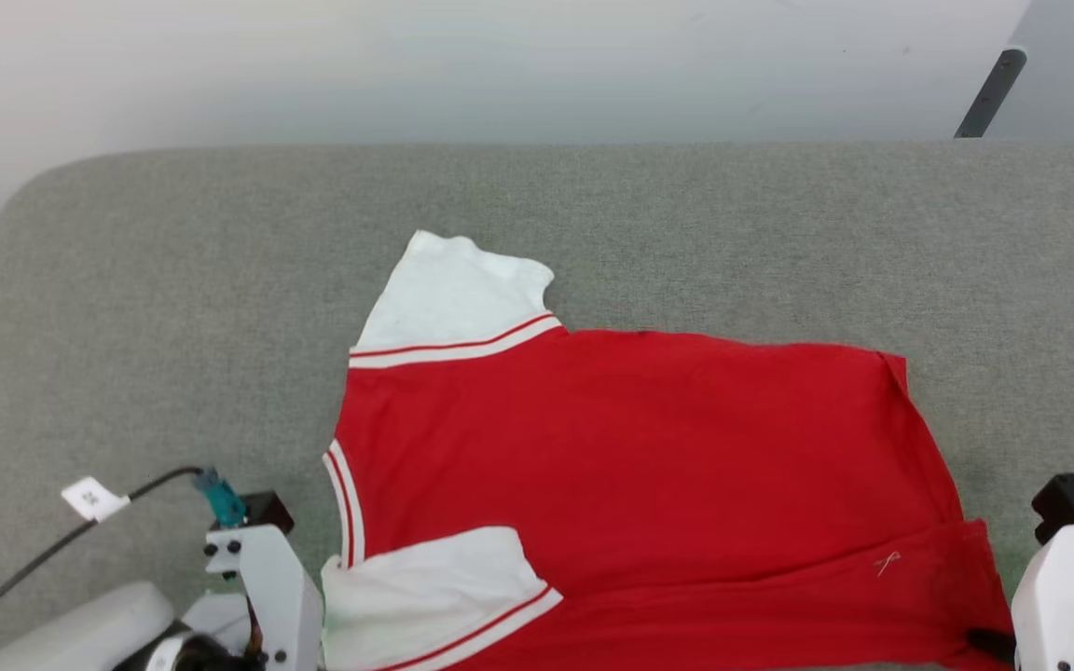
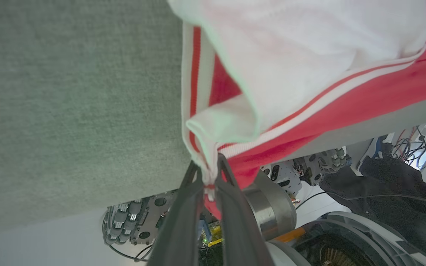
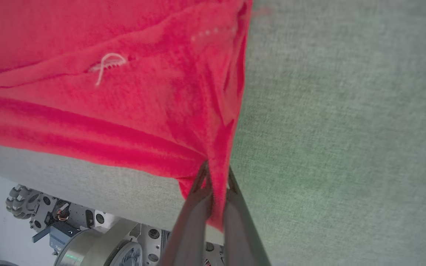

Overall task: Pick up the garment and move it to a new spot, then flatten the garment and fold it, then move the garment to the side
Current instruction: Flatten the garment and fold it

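Left pincer (image 2: pixel 208 167) and right pincer (image 3: pixel 217 170) pinch garment (image 1: pixel 630 438), seemingly at corners.

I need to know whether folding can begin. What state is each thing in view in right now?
garment: spread on the grey surface, plain red side up, near edge drawn close to the front edge.
far sleeve: lying flat, pointing outward.
near sleeve: bunched, pulled toward the left gripper.
left gripper: shut on the garment's sleeve-side corner.
right gripper: shut on the garment's hem corner.
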You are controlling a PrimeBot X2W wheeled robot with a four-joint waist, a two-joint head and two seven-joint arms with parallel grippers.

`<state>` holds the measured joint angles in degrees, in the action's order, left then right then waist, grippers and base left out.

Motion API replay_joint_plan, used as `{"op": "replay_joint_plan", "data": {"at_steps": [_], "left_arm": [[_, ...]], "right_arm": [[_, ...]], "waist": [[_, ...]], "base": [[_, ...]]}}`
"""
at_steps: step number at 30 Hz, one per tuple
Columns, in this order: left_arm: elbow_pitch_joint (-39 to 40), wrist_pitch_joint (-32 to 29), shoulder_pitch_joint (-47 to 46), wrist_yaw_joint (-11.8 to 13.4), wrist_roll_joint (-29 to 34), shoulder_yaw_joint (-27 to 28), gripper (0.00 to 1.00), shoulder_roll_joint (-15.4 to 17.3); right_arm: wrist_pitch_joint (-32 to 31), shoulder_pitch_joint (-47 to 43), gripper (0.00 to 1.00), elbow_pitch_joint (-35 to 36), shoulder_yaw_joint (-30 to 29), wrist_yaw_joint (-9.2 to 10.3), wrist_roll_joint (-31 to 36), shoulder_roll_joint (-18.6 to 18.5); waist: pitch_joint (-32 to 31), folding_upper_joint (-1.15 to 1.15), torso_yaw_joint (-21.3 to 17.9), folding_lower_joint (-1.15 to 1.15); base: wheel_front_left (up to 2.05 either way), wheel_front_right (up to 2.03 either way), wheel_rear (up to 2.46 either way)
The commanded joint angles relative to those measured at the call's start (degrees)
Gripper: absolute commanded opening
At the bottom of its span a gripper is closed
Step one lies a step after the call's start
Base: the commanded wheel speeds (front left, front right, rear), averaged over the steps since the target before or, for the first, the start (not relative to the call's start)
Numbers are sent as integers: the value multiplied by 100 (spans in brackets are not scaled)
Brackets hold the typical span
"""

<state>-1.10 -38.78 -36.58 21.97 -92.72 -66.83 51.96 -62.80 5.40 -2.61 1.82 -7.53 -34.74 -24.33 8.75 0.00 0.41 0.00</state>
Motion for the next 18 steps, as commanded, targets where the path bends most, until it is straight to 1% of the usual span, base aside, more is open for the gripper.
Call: {"op": "replay_joint_plan", "data": {"at_steps": [1, 5, 6, 7, 8, 9, 10, 11, 12, 13, 18], "left_arm": [[50, 38, 128, 54, -26, -20, 0, 28], [18, 137, 182, 36, 3, -8, 0, -27], [-8, 160, 184, 22, 10, -1, 3, -34], [-8, 160, 184, 22, 10, -1, 3, -34], [-60, 209, 186, -7, 8, 29, 34, -52], [-80, 221, 179, -12, 9, 38, 47, -53], [-80, 221, 179, -12, 9, 38, 47, -53], [-91, 235, 166, -13, -10, 64, 50, -51], [-96, 257, 134, -9, 17, 81, 94, -30], [-96, 262, 108, -7, 27, 99, 100, -12], [28, 274, -31, 29, 68, 202, 100, 138]], "right_arm": [[-37, -144, 0, 56, -83, 9, 69, 84], [-37, -236, 0, 143, -109, 9, 120, 213], [-28, -239, 0, 158, -104, 9, 141, 231], [-28, -239, 0, 158, -104, 9, 141, 231], [46, -219, 12, 200, -91, 9, 176, 260], [69, -215, 35, 204, -80, 9, 184, 265], [69, -215, 35, 204, -80, 9, 184, 265], [82, -211, 42, 208, -69, 9, 189, 271], [99, -206, 71, 223, -67, 9, 191, 272], [112, -203, 100, 238, -79, 9, 207, 265], [133, -238, 100, 395, -154, 8, 220, 243]], "waist": [[8, 0, -16, 0], [30, 0, -46, 0], [35, 0, -54, 0], [35, 0, -54, 0], [35, 0, -70, 0], [36, 0, -76, 0], [36, 0, -76, 0], [34, 0, -82, 0], [31, 0, -86, 0], [26, 0, -89, 0], [17, 0, -111, 0]], "base": [[0, 0, 0], [0, 0, 0], [0, 0, 0], [0, 0, 0], [0, 0, 0], [0, 0, 0], [0, 0, 0], [0, 0, 0], [0, 0, 0], [0, 0, 0], [0, 0, 0]]}}
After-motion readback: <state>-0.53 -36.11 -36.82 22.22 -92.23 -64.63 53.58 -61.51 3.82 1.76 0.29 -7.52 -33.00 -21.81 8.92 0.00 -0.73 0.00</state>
